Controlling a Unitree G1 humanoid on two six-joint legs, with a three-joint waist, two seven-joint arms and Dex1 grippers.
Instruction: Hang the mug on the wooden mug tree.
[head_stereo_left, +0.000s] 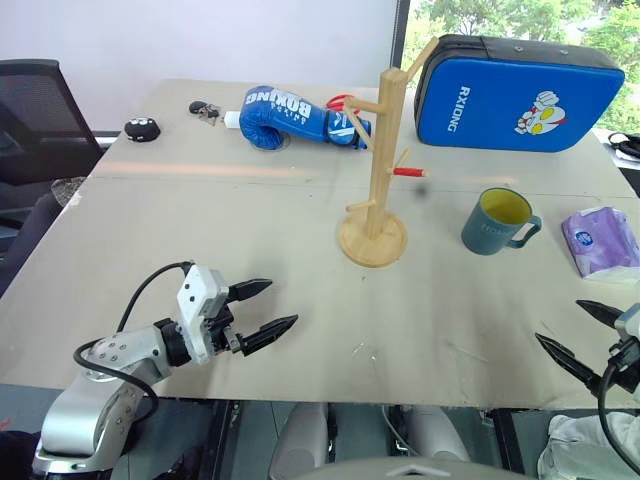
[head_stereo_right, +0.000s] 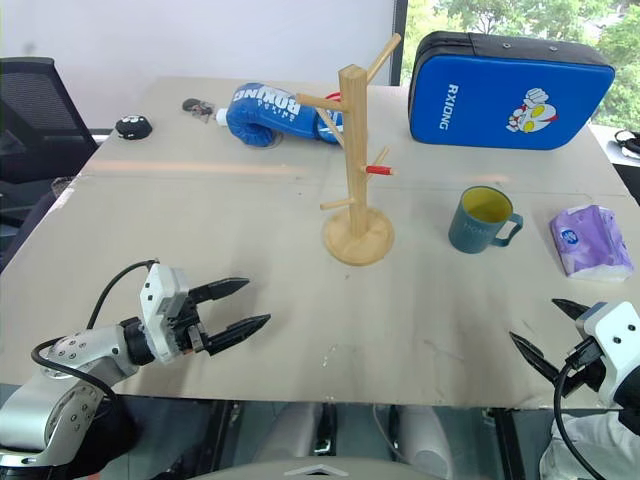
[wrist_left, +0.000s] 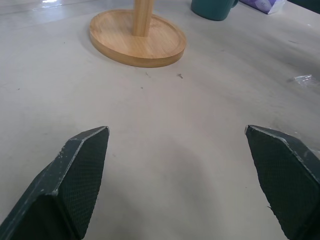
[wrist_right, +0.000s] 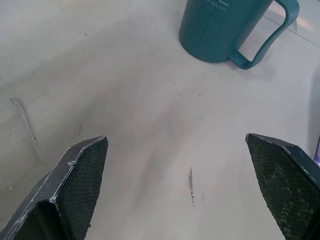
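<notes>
We are at the start: the mug (head_stereo_left: 498, 220) stands upright on the surface (head_stereo_left: 200, 250), untouched, to the right of the tree (head_stereo_left: 378, 160) and near it but apart, its handle turned toward the right edge. A purple tissue pack (head_stereo_left: 600, 240) lies just beyond it on the right.

Our right hand (head_stereo_left: 585, 336) hangs near the front right edge with its fingers spread wide and nothing between them; in its wrist view the mug sits ahead with the handle in sight. Our left hand (head_stereo_left: 262, 310) hovers low over the front left, also wide and empty, facing the tree's round base.

The step in hand is the reach. Next, we judge, the right hand must go forward to the mug and close on its body or rim, leaving the handle loop free for a peg.
</notes>
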